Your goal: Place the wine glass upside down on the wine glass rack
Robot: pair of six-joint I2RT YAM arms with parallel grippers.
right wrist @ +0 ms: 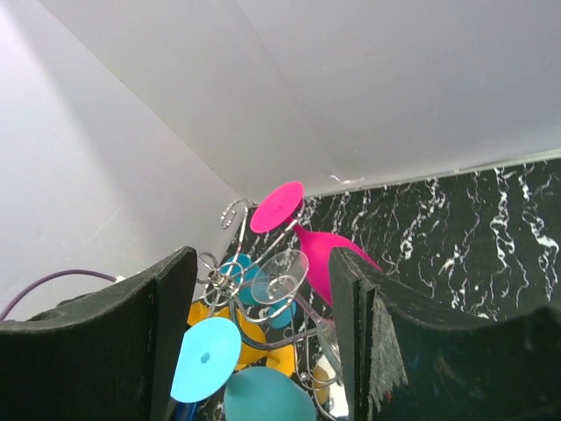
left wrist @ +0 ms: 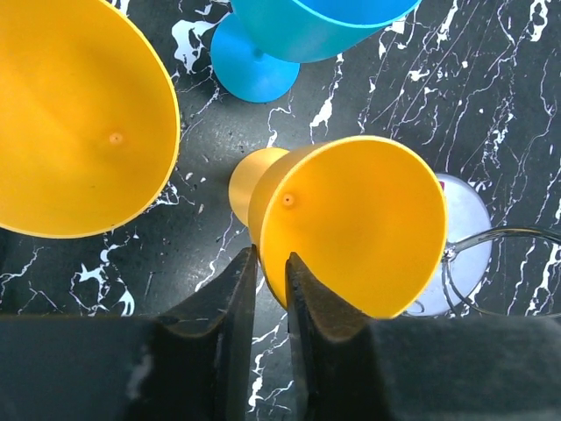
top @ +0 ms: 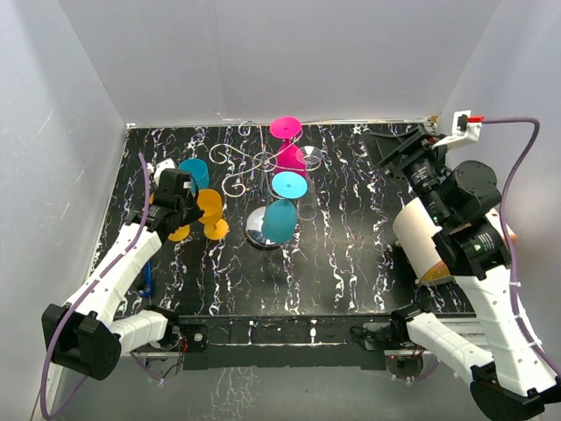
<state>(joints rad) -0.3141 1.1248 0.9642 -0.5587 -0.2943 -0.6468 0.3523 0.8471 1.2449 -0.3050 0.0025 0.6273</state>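
**Left arm.** The left gripper is over the table at 9 o'clock. Its fingers are drawn nearly together, leaving only a narrow slot. The rim of the orange glass lines up with the mouth of that slot. Whether the pads actually bite the rim cannot be told. A rim approach suits a thin-walled bowl and leaves the stem and foot free for hanging.

**Glass.** The orange glass stands upright on the table, bowl up, just beside the rack at the rack's 9 o'clock. It is not yet inverted or hung. A second orange glass stands close at its 8 o'clock, and a blue glass at its 11 o'clock. Both crowd the lift path, so a bump is judged the main hazard.

**Rack.** It stands at table centre. A teal glass, a clear glass and a pink glass hang foot-up on its 12 to 4 o'clock side. The scroll arms at 9 to 11 o'clock look bare. They face the left arm, which likely explains why that arm takes this glass.

**Right arm.** The right gripper is at 2 o'clock, raised, with fingers spread wide and nothing between them. It points at the rack from well apart and is judged parked clear of the work.
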